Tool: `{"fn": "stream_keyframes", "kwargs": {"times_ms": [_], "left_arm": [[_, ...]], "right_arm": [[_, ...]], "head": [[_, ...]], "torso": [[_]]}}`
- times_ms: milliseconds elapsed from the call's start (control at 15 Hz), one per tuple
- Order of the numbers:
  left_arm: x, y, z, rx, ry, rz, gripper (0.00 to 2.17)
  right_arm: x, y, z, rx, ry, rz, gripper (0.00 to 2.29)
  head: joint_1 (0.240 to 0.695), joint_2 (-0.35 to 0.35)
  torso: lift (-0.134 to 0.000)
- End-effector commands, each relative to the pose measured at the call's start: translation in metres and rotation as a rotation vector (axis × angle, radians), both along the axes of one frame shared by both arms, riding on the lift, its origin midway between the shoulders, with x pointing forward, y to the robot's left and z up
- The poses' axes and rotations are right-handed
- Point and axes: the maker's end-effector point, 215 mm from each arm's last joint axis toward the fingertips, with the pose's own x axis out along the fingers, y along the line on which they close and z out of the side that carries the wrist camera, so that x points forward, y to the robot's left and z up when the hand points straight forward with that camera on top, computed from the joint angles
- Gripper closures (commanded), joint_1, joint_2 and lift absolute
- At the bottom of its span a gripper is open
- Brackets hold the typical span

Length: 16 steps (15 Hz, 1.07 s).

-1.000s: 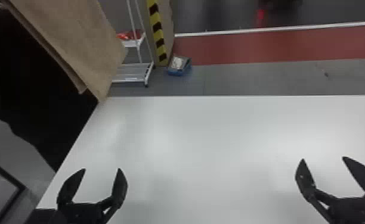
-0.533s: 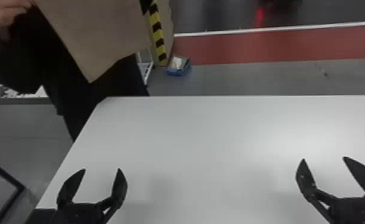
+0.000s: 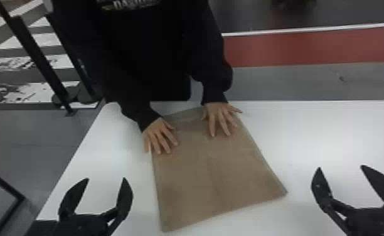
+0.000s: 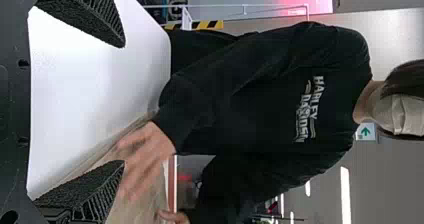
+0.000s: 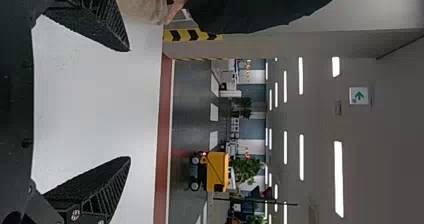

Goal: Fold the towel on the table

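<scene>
A brown towel [image 3: 213, 175] lies flat and slightly turned on the white table, a person's two hands pressing on its far part. My left gripper [image 3: 106, 180] is open left of the towel, touching nothing. My right gripper [image 3: 340, 168] stands open to the towel's right, also apart from it. In the left wrist view, my left gripper [image 4: 124, 104] has its fingers spread, with a hand over the towel [image 4: 145, 204] beyond one finger. The right wrist view has my right gripper [image 5: 130, 104] with bare table between its fingers, and part of the towel [image 5: 135, 4].
The person in dark sleeves [image 3: 213, 72] leans over the far edge of the white table [image 3: 295, 138]. Black posts [image 3: 40, 62] stand on the floor beyond the table's left side. A yellow cart [image 5: 217, 171] is far off in the room.
The person has come from the left to the table's far side and laid the towel, held in the air before, on the tabletop. Both my grippers have kept still.
</scene>
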Motion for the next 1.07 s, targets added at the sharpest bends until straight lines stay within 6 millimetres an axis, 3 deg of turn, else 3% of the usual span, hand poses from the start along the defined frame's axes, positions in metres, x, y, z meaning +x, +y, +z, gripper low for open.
{"fn": "stream_keyframes", "kwargs": {"times_ms": [0, 1000], "left_arm": [[-0.0004, -0.0001, -0.0010, -0.002, 0.001, 0.002, 0.04], [0.0005, -0.0009, 0.0002, -0.003, -0.002, 0.000, 0.04]], "right_arm": [[0.0000, -0.0003, 0.0001, 0.000, 0.000, 0.000, 0.11], [-0.0009, -0.0027, -0.0024, 0.000, 0.005, -0.006, 0.11]], "head": [[0.695, 0.178], [0.695, 0.175]], "torso": [[-0.115], [-0.115]]}}
